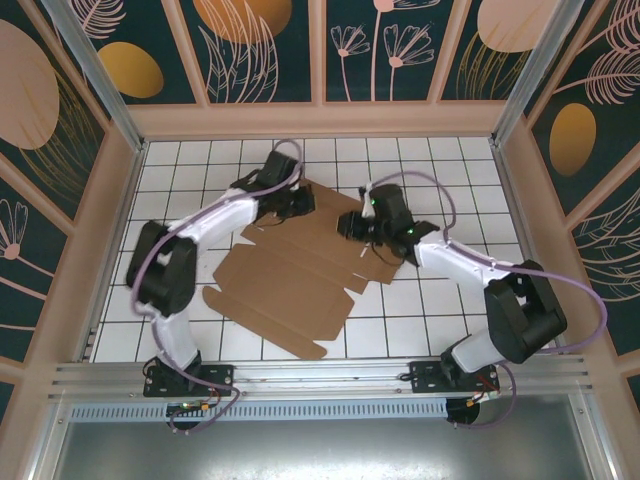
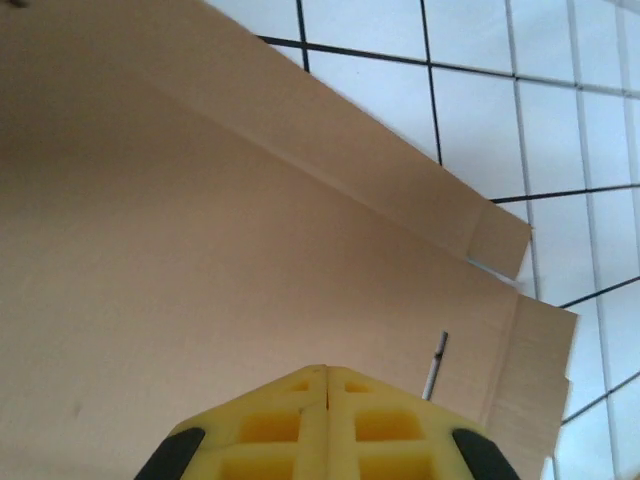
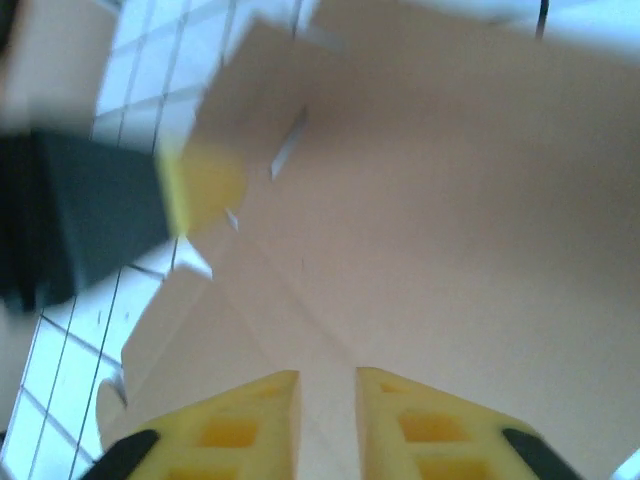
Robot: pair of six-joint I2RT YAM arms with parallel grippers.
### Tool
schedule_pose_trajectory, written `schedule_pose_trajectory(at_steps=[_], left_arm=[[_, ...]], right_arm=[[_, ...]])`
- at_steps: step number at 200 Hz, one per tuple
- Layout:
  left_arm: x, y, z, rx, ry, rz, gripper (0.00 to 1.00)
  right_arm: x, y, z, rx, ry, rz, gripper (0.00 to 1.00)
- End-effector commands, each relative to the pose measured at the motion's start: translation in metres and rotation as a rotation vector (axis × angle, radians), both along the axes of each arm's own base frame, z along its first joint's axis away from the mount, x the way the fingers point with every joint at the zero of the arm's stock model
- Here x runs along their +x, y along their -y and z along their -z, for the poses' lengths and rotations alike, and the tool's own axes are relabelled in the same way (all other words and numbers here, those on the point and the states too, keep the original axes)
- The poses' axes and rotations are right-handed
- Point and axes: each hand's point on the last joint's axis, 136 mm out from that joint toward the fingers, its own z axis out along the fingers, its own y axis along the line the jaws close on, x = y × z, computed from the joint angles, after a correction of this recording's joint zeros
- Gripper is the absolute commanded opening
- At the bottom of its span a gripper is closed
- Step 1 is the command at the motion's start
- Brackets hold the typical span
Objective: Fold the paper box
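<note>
Downward over the paper box (image 1: pixel 285 285): left end effector (image 2: pixel 326 373) closed, right end effector (image 3: pixel 327 380) ajar.

- Plain brown die-cut cardboard mailer box (image 1: pixel 290 275), unfolded, lying mostly flat as a sheet on the white tiled table (image 1: pixel 400 320)
- Set diagonally, long axis running from near left to far right
- Creased panels, side flaps spread outward, small slots cut near the edges
</note>
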Motion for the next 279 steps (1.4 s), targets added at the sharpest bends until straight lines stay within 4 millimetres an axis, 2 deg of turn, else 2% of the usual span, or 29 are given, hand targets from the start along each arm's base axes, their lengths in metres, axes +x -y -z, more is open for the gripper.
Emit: schedule_pose_trajectory(at_steps=[1,17,20,36,53,66,74,81,105,110,126,140,151,165,177,196,198,199,201,204,207,215,243,252,279], left_arm=[[-0.035,-0.007,0.033,-0.101,-0.126,-0.063,0.00],[-0.062,-0.019,0.071,-0.081,-0.221,-0.081,0.00],[-0.066,-0.023,0.069,-0.079,-0.214,-0.082,0.00],[-0.085,-0.038,0.095,-0.025,-0.266,-0.108,0.00],[-0.093,-0.041,0.104,-0.026,-0.291,-0.113,0.00],[-0.091,-0.045,0.109,0.000,-0.294,-0.128,0.00],[-0.088,-0.048,0.108,0.023,-0.288,-0.134,0.00],[-0.088,-0.051,0.120,0.057,-0.315,-0.140,0.00],[-0.079,-0.064,0.134,0.091,-0.338,-0.172,0.00],[-0.077,-0.067,0.137,0.096,-0.344,-0.180,0.00],[-0.071,-0.076,0.142,0.113,-0.347,-0.207,0.00],[-0.066,-0.082,0.144,0.140,-0.336,-0.225,0.00],[-0.062,-0.086,0.144,0.169,-0.322,-0.235,0.00],[-0.056,-0.087,0.141,0.183,-0.296,-0.238,0.00],[-0.051,-0.079,0.136,0.147,-0.269,-0.206,0.00],[-0.051,-0.074,0.137,0.145,-0.270,-0.161,0.00],[-0.052,-0.074,0.137,0.145,-0.271,-0.156,0.00],[-0.052,-0.074,0.137,0.146,-0.270,-0.153,0.00],[-0.045,-0.070,0.131,0.136,-0.251,-0.150,0.00],[-0.042,-0.069,0.128,0.135,-0.243,-0.143,0.00],[-0.042,-0.069,0.129,0.137,-0.243,-0.140,0.00],[-0.041,-0.069,0.131,0.153,-0.244,-0.132,0.00],[-0.041,-0.068,0.139,0.177,-0.260,-0.096,0.00],[-0.043,-0.067,0.141,0.167,-0.263,-0.087,0.00],[-0.046,-0.067,0.147,0.163,-0.269,-0.085,0.00]], right_arm=[[0.030,0.015,0.005,-0.123,0.019,-0.036,0.22],[0.050,-0.008,0.028,-0.197,-0.056,-0.131,0.15],[0.052,-0.014,0.034,-0.207,-0.072,-0.152,0.14],[0.057,-0.041,0.065,-0.242,-0.145,-0.248,0.09],[0.058,-0.058,0.092,-0.263,-0.202,-0.299,0.04],[0.063,-0.055,0.112,-0.302,-0.235,-0.280,0.02],[0.057,-0.059,0.122,-0.330,-0.248,-0.286,0.02],[0.057,-0.055,0.131,-0.348,-0.261,-0.272,0.01],[0.047,-0.039,0.150,-0.375,-0.304,-0.231,0.00],[0.052,-0.024,0.153,-0.375,-0.320,-0.197,0.00],[0.038,-0.010,0.161,-0.376,-0.358,-0.183,0.00],[0.017,-0.018,0.154,-0.296,-0.383,-0.231,0.00],[0.004,-0.030,0.134,-0.198,-0.367,-0.275,0.02],[0.001,-0.035,0.100,-0.125,-0.303,-0.298,0.10],[0.009,-0.036,0.070,-0.082,-0.235,-0.292,0.26],[0.033,-0.020,0.038,-0.090,-0.143,-0.221,0.57],[0.035,-0.019,0.035,-0.093,-0.132,-0.215,0.64],[0.037,-0.016,0.034,-0.095,-0.127,-0.206,0.64],[0.039,-0.013,0.032,-0.100,-0.117,-0.199,0.72],[0.043,-0.008,0.031,-0.106,-0.107,-0.183,0.79],[0.046,-0.003,0.031,-0.116,-0.101,-0.171,0.82],[0.055,0.010,0.032,-0.142,-0.093,-0.148,0.83],[0.076,0.054,0.063,-0.247,-0.164,-0.097,0.83],[0.079,0.063,0.071,-0.262,-0.184,-0.092,0.84],[0.085,0.071,0.085,-0.252,-0.221,-0.130,0.90]])
